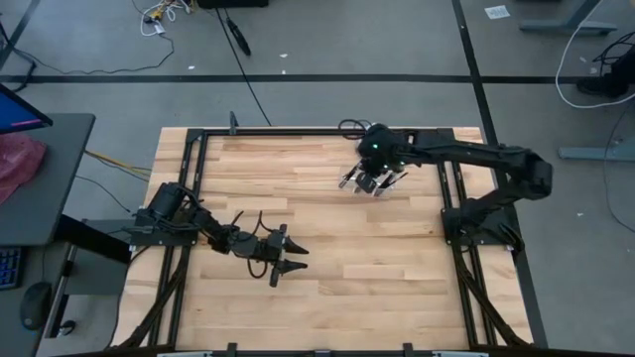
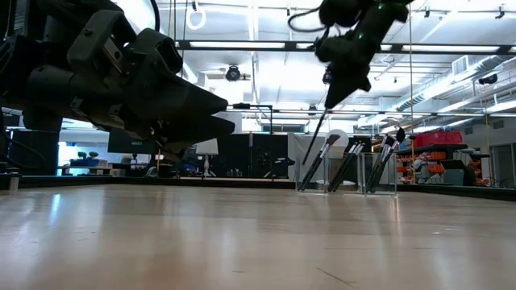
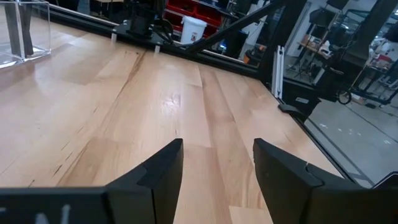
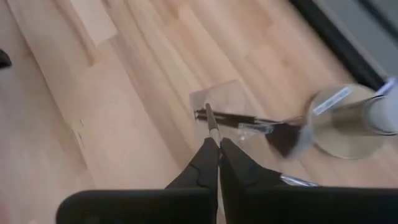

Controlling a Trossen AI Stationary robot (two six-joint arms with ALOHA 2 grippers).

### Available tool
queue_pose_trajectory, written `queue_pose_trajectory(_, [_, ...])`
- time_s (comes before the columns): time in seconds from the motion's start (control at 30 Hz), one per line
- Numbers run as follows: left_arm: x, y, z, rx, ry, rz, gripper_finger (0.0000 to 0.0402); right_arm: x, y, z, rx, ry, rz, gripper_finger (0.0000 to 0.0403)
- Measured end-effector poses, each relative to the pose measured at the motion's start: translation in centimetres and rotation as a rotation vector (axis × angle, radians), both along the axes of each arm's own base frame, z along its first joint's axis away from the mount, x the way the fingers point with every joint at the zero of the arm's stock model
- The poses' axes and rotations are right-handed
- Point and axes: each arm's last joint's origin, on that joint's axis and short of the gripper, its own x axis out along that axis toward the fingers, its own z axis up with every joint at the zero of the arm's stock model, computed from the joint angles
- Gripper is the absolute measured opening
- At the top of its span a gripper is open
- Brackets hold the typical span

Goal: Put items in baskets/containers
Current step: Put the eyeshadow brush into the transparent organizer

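1. High view: the table (image 1: pixel 327 248) is lying bare-planked inside a dark frame. The right gripper (image 1: pixel 374 181) is hanging over the far right part of the table, directly above the tray (image 1: pixel 369 184), which is mostly hidden beneath it. The left gripper (image 1: pixel 288 260) is waiting low over the near left part, well apart from the tray, its fingers spread and grasping nothing.

2. Low view: the tray (image 2: pixel 348 173) is standing on the far side of the table, clear-walled, with several brushes (image 2: pixel 351 165) leaning tilted inside it, bristles up. The right gripper (image 2: pixel 329 98) is hanging above the tray, clenched on one brush (image 2: pixel 318 133) that is pointing down toward the tray; whether its lower end is touching the tray cannot be told. The left gripper (image 2: pixel 201 113) is looming large in the near foreground, off the table top.

3. Left wrist view: the left gripper (image 3: pixel 217 165) is showing both fingers parted with bare wood between them. A corner of the tray (image 3: pixel 25 31) is standing far off.

4. Right wrist view: the right gripper (image 4: pixel 219 149) is pinching the thin handle of the brush (image 4: pixel 211 121) between closed fingertips. Below it the tray (image 4: pixel 214 99) is blurred, with brushes (image 4: pixel 249 121) lying across it.
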Motion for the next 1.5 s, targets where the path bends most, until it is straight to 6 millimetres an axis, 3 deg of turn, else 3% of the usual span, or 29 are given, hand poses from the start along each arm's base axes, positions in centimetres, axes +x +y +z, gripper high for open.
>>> queue_pose_trajectory(0.2, [0.0,0.0,0.0,0.000,0.000,0.000,0.0195,1.0,-1.0,-1.9,0.073,0.048,0.074,0.0000])
queue_pose_trajectory(0.57, [0.0,0.0,0.0,-0.001,-0.002,0.000,0.0195,1.0,-2.9,-2.6,0.104,0.021,0.072,0.0026])
queue_pose_trajectory(0.83, [0.0,0.0,0.0,-0.008,-0.001,0.001,0.0195,0.8,-3.9,-2.6,0.102,0.008,0.031,0.0092])
queue_pose_trajectory(1.0, [0.0,0.0,0.0,-0.019,0.001,0.002,0.0195,0.7,-4.6,-2.3,-0.061,0.039,-0.070,0.0137])
queue_pose_trajectory(1.13, [0.0,0.0,0.0,-0.021,0.001,0.002,0.0195,0.4,-5.0,-1.1,-0.221,0.021,-0.178,0.0145])
queue_pose_trajectory(1.27, [0.0,0.0,0.0,-0.025,0.003,0.003,0.0195,0.5,-3.7,0.3,-0.199,-0.070,-0.104,0.0133])
queue_pose_trajectory(1.5, [0.0,0.1,0.0,-0.022,0.002,0.029,0.0195,2.2,3.0,0.4,-0.058,-0.116,0.250,0.0101])
